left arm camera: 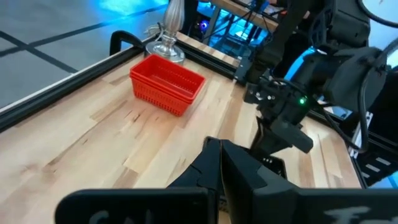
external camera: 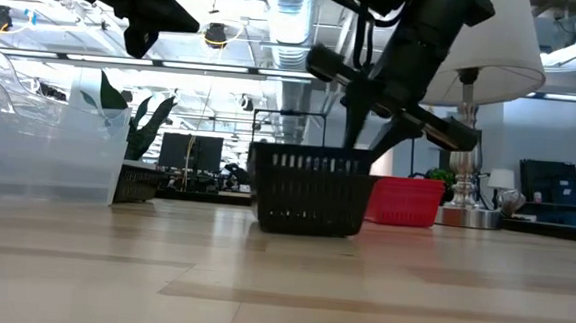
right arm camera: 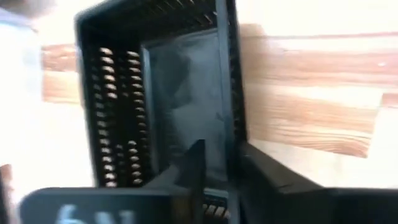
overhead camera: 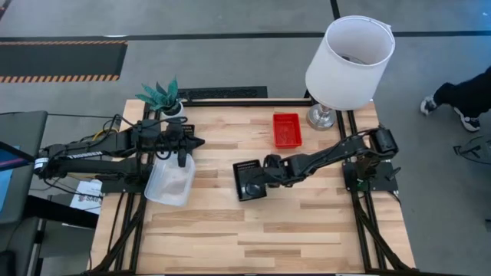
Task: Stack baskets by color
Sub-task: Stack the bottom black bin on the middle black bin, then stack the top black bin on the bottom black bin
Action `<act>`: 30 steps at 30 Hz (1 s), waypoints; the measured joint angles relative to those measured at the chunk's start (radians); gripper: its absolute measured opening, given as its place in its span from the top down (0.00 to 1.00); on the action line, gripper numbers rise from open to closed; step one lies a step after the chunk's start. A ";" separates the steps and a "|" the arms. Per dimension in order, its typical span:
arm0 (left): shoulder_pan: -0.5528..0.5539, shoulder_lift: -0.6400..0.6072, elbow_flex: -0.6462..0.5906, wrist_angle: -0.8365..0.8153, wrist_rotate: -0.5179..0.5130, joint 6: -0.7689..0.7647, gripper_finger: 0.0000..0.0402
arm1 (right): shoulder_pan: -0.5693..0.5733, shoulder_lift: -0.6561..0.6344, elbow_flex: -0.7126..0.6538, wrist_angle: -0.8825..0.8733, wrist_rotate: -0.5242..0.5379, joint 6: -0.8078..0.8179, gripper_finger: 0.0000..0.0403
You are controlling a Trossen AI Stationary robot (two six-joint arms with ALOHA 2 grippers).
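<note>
One black basket (overhead camera: pixel 250 181) upright, long axis across table depth.

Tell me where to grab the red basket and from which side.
Grip the red basket by one thin rim wall, coming straight down from above. It sits upright and open-topped on the table, apart from the lamp base, so one finger can probably drop inside the wall, the other outside. Its near long wall looks least crowded.

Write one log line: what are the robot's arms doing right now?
right tool: nearly shut astride black basket wall, mid-table | left tool: shut, above clear basket | red basket: by lamp
</note>
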 joint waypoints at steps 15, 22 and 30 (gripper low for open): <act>0.000 0.000 0.000 -0.003 -0.016 -0.040 1.00 | 0.033 0.001 0.000 0.024 0.047 -0.016 0.82; 0.000 0.000 0.000 -0.039 -0.085 -0.089 1.00 | 0.032 -0.005 0.000 0.022 0.070 -0.087 0.62; 0.067 0.143 0.071 -0.267 -0.178 -0.242 1.00 | 0.029 -0.158 0.000 0.012 0.223 -0.272 0.40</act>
